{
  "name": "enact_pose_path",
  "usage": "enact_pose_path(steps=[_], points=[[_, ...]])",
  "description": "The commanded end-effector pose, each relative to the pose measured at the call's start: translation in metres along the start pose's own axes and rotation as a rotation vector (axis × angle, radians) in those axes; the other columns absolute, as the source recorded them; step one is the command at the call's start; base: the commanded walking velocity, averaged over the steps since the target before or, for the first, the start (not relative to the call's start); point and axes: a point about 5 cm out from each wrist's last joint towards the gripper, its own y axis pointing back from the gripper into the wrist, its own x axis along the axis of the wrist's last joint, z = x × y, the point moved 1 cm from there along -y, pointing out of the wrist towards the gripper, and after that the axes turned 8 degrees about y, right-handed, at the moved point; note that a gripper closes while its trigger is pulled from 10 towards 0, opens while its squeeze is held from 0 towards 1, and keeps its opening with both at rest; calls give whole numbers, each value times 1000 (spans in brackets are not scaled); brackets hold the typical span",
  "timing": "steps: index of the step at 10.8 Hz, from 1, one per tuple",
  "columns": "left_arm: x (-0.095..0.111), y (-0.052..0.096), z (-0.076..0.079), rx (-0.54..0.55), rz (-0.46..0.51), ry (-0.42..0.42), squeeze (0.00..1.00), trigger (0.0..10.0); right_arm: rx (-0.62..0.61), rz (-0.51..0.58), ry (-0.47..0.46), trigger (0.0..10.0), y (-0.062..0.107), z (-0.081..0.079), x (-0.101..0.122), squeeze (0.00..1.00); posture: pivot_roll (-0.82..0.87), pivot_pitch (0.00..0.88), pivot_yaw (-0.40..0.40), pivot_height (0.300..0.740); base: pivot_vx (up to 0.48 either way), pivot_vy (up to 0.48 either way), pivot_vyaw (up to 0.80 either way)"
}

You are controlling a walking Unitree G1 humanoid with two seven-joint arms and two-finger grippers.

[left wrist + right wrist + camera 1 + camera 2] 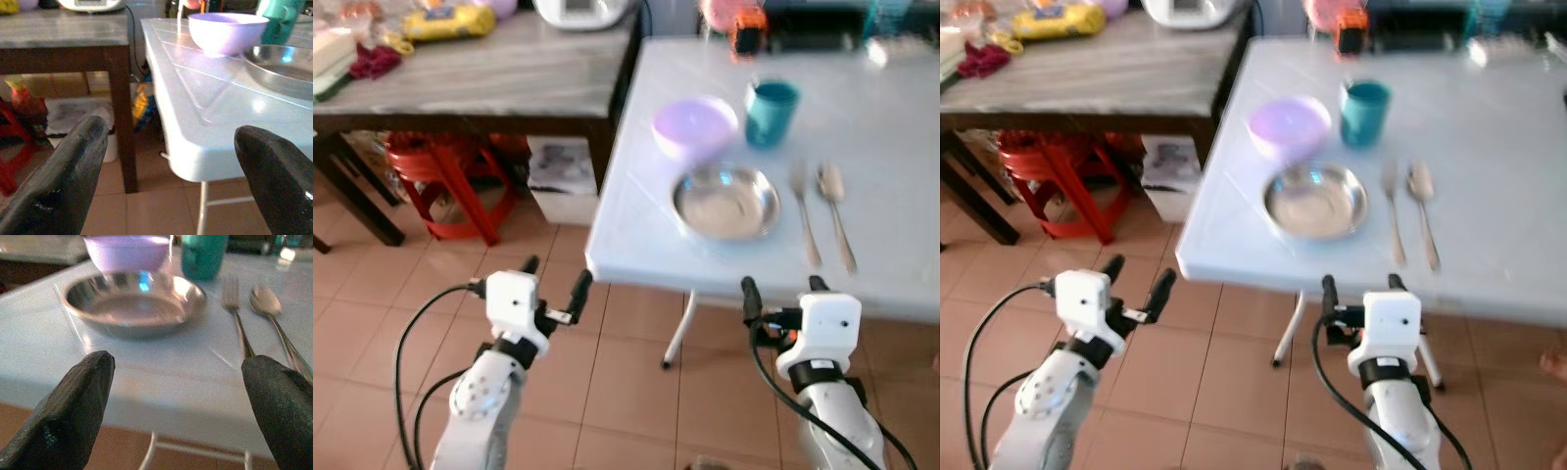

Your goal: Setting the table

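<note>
On the white folding table (901, 117) lie a steel plate (725, 202), a lilac bowl (694, 126) behind it, a teal cup (771, 112), and a fork (802, 209) with a spoon (834, 208) to the plate's right. My left gripper (554, 279) is open and empty, held over the floor just off the table's near left corner. My right gripper (783, 289) is open and empty too, just off the table's front edge and a little above its top, in line with the fork. From the right wrist the plate (133, 303), fork (235, 313) and spoon (270, 308) lie close ahead.
A dark wooden table (489, 73) with a marble-look top stands to the left, carrying clutter and a white appliance (582, 12). Under it are a red stool (445, 171) and a white box (560, 181). The floor is terracotta tile (636, 392). The white table's legs (680, 328) stand between my arms.
</note>
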Motion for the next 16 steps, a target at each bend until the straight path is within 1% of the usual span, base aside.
enact_pose_path(steps=[1, 3, 4, 5, 7, 9, 10, 12, 14, 16], points=[[-1, 6, -8, 22, -18, -14, 0, 10000, 15, -5, -14, 10000, 1, -6, 0, 0, -64, 171, 97, 740, 262, 0, 0], [2, 7, -8, 16, -12, -27, 0, 10000, 28, 27, 16, 10000, 1, -7, 6, 0, -65, 175, 97, 740, 264, 0, 0], [10, 5, -3, -9, 14, -50, 0, 10000, 42, 92, 60, 10000, 0, -8, 19, 0, -66, 176, 97, 740, 0, 0, 0], [14, 5, -3, -5, 26, -47, 0, 10000, 41, 106, 62, 10000, 0, -8, 23, 0, -66, 175, 97, 740, 0, 0, 0], [15, 4, -5, 4, 29, -49, 0, 10000, 28, 99, 60, 10000, 0, -5, 22, 0, -65, 175, 100, 740, 0, 0, 0], [15, 4, -2, -24, 22, -75, 0, 10000, 25, 83, 28, 10000, -1, -4, 22, 0, -66, 174, 100, 740, 0, 0, 0], [11, 7, 1, -46, 10, -77, 0, 10000, 10, 69, 15, 10000, 0, -2, 20, 0, -66, 175, 102, 740, 0, 0, 0], [11, 6, 0, -42, 8, -72, 0, 10000, -1, 59, 5, 10000, 0, -1, 19, 0, -68, 177, 102, 740, 0, 0, 0], [11, 5, 0, -41, 7, -66, 0, 10000, 8, 59, 9, 10000, -1, -2, 19, 0, -69, 176, 103, 740, 0, 0, -788], [11, 3, 2, -56, 10, -54, 0, 10000, 15, 59, 5, 10000, -1, -4, 19, 0, -68, 174, 100, 740, 0, 0, -228]])
